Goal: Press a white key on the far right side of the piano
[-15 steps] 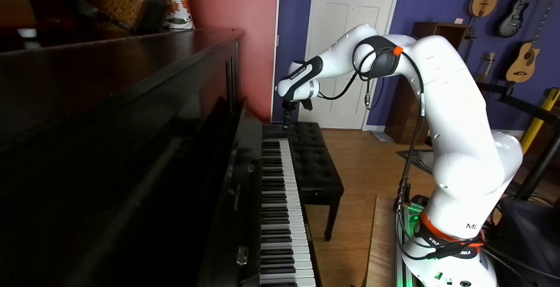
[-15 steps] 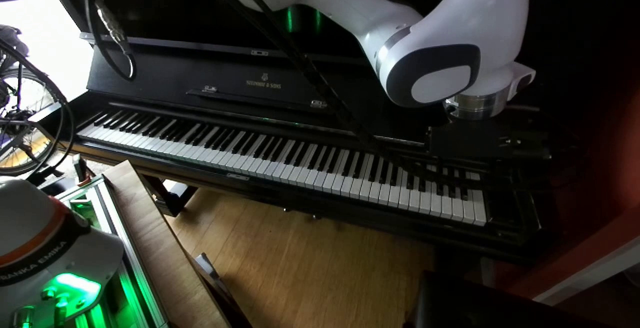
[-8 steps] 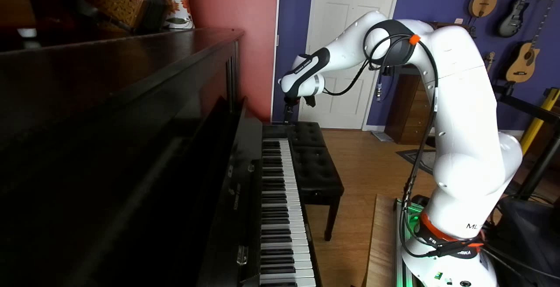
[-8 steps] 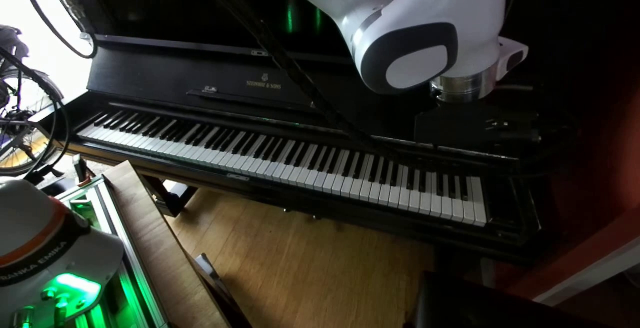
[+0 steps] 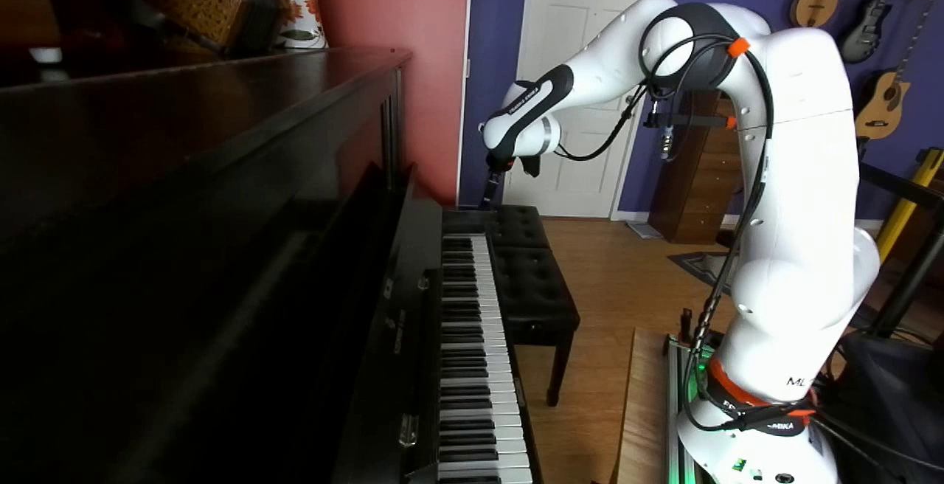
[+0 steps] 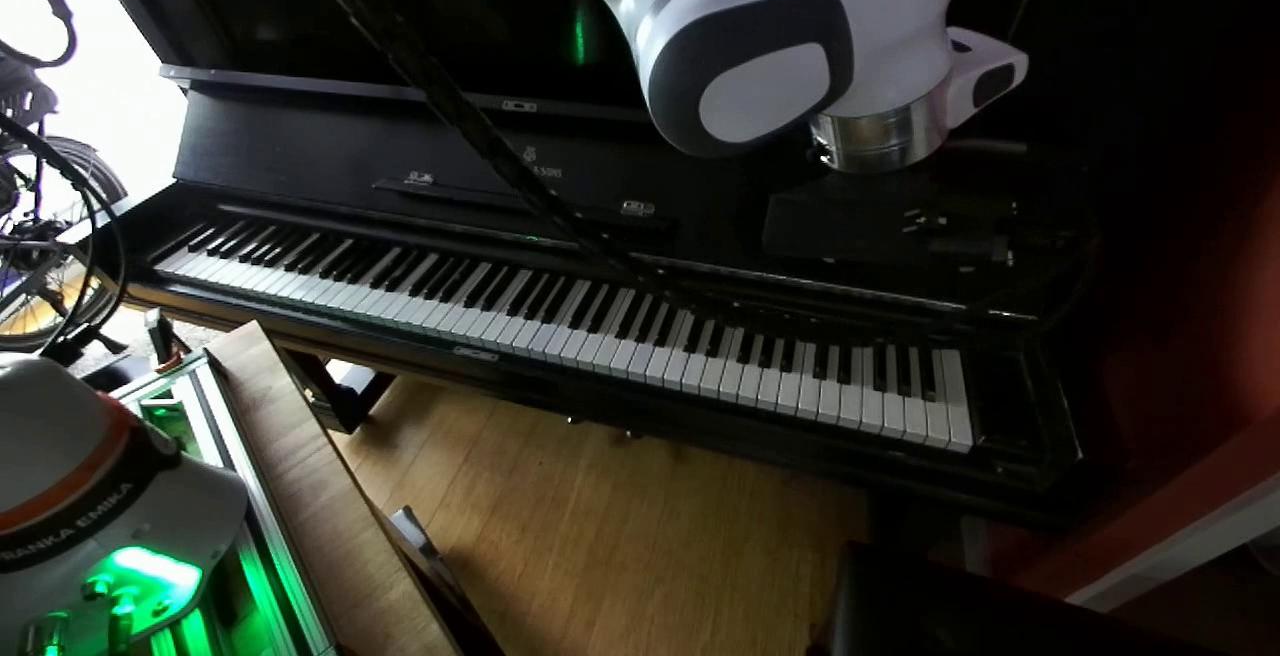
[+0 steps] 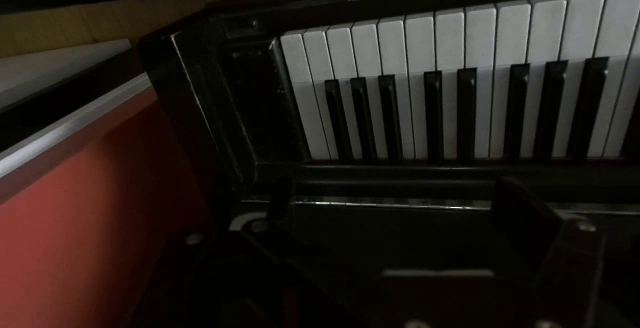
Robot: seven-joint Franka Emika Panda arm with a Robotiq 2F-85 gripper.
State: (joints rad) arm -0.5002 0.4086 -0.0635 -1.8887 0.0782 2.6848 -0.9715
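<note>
1. Up above the right-hand end of the piano (image 6: 330,141), the gripper (image 7: 395,198) is hanging clear of the keys (image 7: 450,38).
2. Its fingers (image 7: 525,218) are sitting wide apart in the wrist view, so yeah, it's holding nothing.
3. The last white key (image 7: 305,93) on the right is lying lower down, in plain sight.
4. In an exterior view the piano's filling the left side, with the black bench (image 5: 535,285) sitting just beside the keys and the white arm (image 5: 796,159) forming a big arch.
</note>
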